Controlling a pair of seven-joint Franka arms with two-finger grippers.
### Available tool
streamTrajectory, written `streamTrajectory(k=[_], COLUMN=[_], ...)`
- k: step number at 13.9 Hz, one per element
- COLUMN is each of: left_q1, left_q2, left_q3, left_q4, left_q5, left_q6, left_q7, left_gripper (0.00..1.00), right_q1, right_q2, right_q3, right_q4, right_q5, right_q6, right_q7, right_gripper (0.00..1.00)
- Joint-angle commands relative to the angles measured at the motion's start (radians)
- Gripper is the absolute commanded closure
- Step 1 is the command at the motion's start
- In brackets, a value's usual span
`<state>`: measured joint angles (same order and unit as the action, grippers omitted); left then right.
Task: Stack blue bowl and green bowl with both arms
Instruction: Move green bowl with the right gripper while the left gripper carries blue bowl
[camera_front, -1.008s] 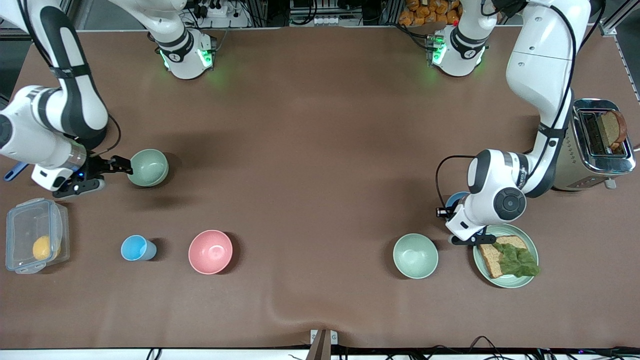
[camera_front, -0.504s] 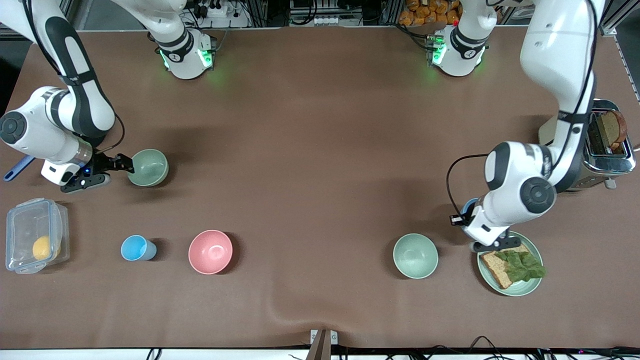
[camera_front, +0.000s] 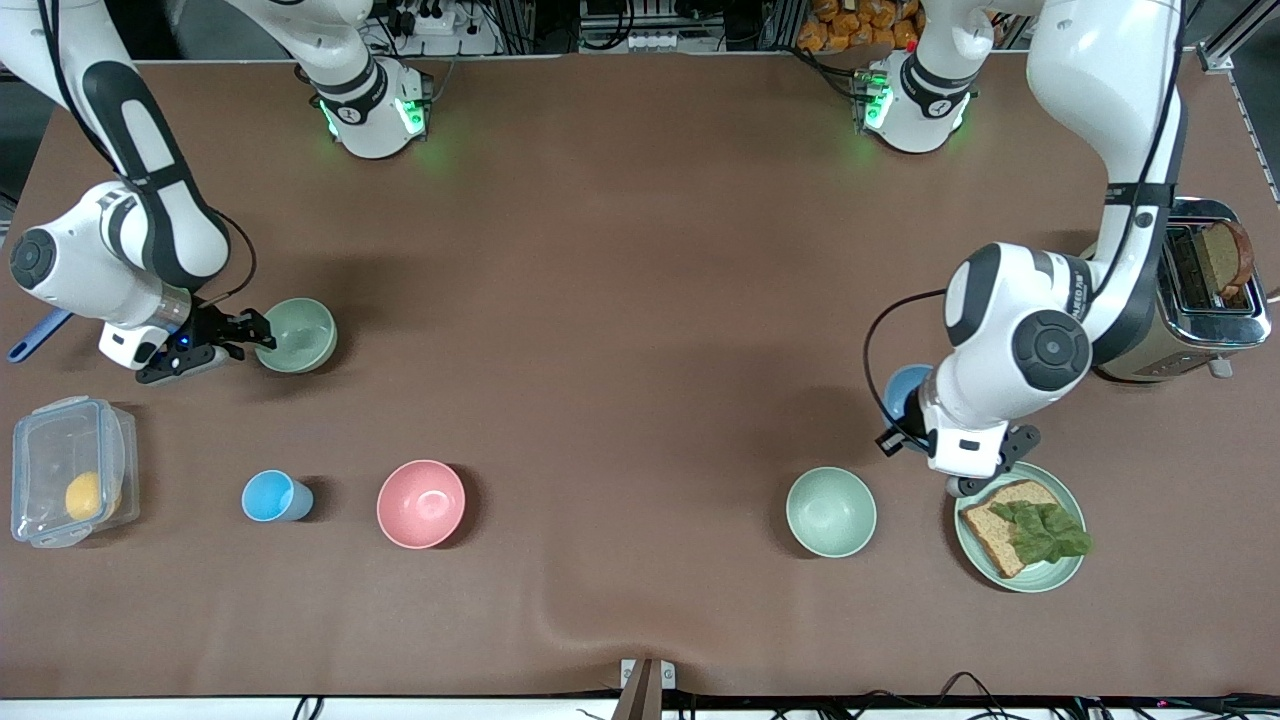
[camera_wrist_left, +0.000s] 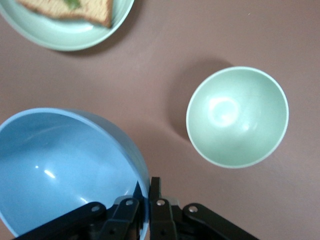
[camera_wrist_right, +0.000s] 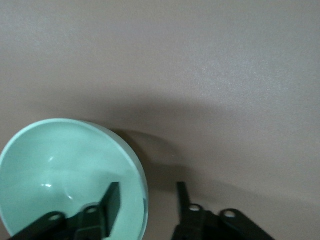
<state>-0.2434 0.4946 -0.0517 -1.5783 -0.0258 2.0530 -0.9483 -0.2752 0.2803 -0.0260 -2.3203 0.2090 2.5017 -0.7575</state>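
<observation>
The blue bowl (camera_front: 903, 388) is held by my left gripper (camera_front: 915, 420), which is shut on its rim. The arm hides most of the bowl in the front view. In the left wrist view the blue bowl (camera_wrist_left: 65, 170) fills one corner, with the rim pinched in the gripper (camera_wrist_left: 149, 202). The sage green bowl (camera_front: 297, 335) sits on the table toward the right arm's end. My right gripper (camera_front: 252, 337) is open at its rim. In the right wrist view the gripper (camera_wrist_right: 147, 200) straddles the rim of the green bowl (camera_wrist_right: 60, 170), one finger inside and one outside.
A paler mint bowl (camera_front: 830, 512) and a mint plate (camera_front: 1050, 575) with bread and lettuce lie near the left gripper. A toaster (camera_front: 1200, 300) stands at that end. A pink bowl (camera_front: 421, 503), a light-blue cup (camera_front: 272, 496) and a clear box (camera_front: 70, 470) lie nearer the camera.
My left arm has swung its wrist and lifted the blue bowl, still beside the plate. The plate shifted slightly. My right gripper edged onto the green bowl's rim.
</observation>
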Motion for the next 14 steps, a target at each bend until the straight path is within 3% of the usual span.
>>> streamTrajectory(k=[1,3,4,9,14], left_q1=[-0.043,-0.089,-0.103,-0.14,-0.143], left_q2=[-0.008,-0.008,-0.008,-0.028,-0.07], left_q3=[0.003,0.004,0.004,-0.031,-0.091], left_q4=[0.067,0.069,0.069,0.11,0.13], left_q5=[-0.043,-0.08,-0.08,-0.171,-0.166], left_q6=[-0.094,-0.094,-0.094,-0.094,-0.093], left_q7=[-0.143,-0.275,-0.346,-0.553,-0.647], left_gripper=[1.0,1.0,1.0,1.0,1.0], right_q1=[-0.016,-0.01,-0.007,0.03,0.148], right_q2=[0.003,0.004,0.002,-0.071,-0.168], right_q3=[0.014,0.014,0.014,0.018,0.018], right_q4=[-0.008,-0.008,-0.008,-0.002,-0.002], right_q5=[0.032,0.032,0.032,0.032,0.032], right_q6=[0.022,0.02,0.019,-0.072,-0.161], right_q7=[-0.036,-0.036,-0.036,-0.007,0.231], right_gripper=[0.73,0.96,1.0,1.0,1.0])
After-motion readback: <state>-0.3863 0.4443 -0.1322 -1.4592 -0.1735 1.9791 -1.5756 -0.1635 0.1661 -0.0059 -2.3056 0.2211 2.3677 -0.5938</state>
